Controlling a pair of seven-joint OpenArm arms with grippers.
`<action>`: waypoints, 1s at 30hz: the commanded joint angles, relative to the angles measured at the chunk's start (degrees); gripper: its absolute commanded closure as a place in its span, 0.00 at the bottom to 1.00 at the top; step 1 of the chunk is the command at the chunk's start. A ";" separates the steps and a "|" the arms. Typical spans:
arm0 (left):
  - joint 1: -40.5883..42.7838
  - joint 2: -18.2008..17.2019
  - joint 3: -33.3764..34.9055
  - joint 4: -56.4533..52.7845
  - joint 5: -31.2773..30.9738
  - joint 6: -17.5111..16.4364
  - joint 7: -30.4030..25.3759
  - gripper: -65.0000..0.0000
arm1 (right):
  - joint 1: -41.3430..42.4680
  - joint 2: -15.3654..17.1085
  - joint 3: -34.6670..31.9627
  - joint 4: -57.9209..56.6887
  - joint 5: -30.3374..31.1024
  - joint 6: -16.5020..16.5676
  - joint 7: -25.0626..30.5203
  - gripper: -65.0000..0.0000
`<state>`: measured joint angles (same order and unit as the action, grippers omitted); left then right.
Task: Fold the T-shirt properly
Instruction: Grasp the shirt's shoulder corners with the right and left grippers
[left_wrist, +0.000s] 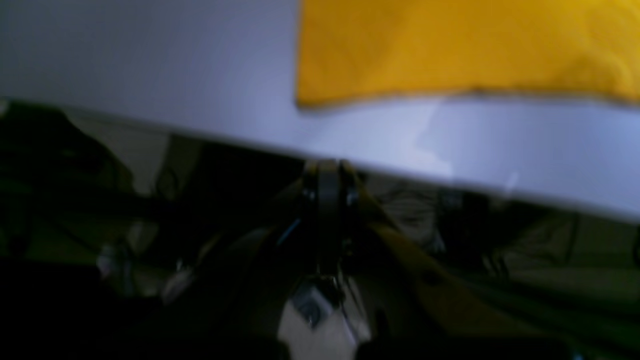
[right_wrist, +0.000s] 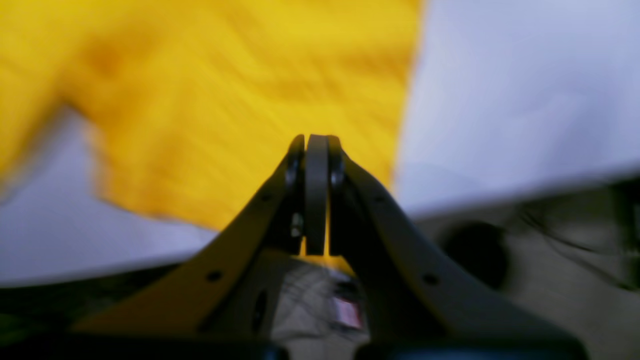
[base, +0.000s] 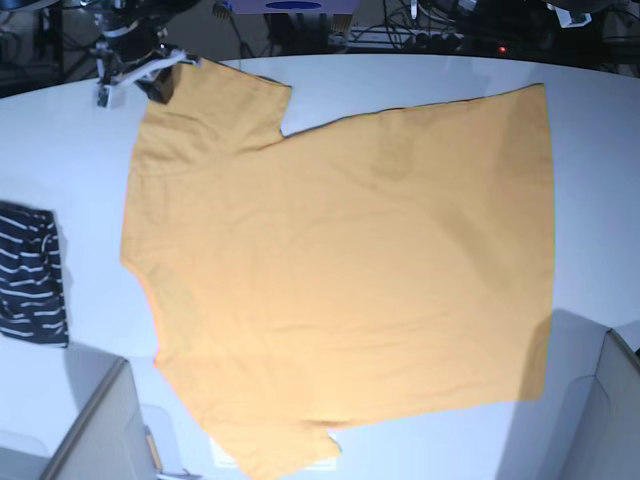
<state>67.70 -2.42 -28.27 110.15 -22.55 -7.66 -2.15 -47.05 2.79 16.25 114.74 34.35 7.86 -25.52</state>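
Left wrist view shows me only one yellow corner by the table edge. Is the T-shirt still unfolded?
Observer: Yes. The base view shows the T-shirt spread flat on the white table, with no fold made.
Operator: Anything else on the table?
Observer: A dark striped garment lies at the base view's left, apart from the T-shirt.
Operator: And the right gripper?
Observer: The right gripper is shut, with yellow cloth ahead of it.

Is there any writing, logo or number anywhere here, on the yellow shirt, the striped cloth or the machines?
None can be read.
T-shirt: plain, no print showing.
Striped garment: white stripes only, no lettering.
Blue object at the table's far edge: too small to tell whether it bears writing.
Both wrist views: too blurred to show any label.
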 joint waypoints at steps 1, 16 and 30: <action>1.27 0.00 -1.05 0.49 -0.27 0.32 -0.97 0.97 | -0.12 1.21 0.23 1.00 3.15 0.80 -0.20 1.00; -0.49 -2.82 -1.40 -1.01 -20.40 -7.77 -0.88 0.40 | 16.23 7.02 16.14 -13.07 20.99 1.15 -19.71 0.36; -8.05 -2.55 -12.91 -2.15 -31.48 -11.90 19.25 0.40 | 16.76 9.13 10.34 -25.20 20.90 7.57 -20.77 0.37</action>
<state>58.61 -4.78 -40.97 107.22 -53.06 -19.00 18.57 -29.02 12.32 27.29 89.97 57.10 16.36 -42.24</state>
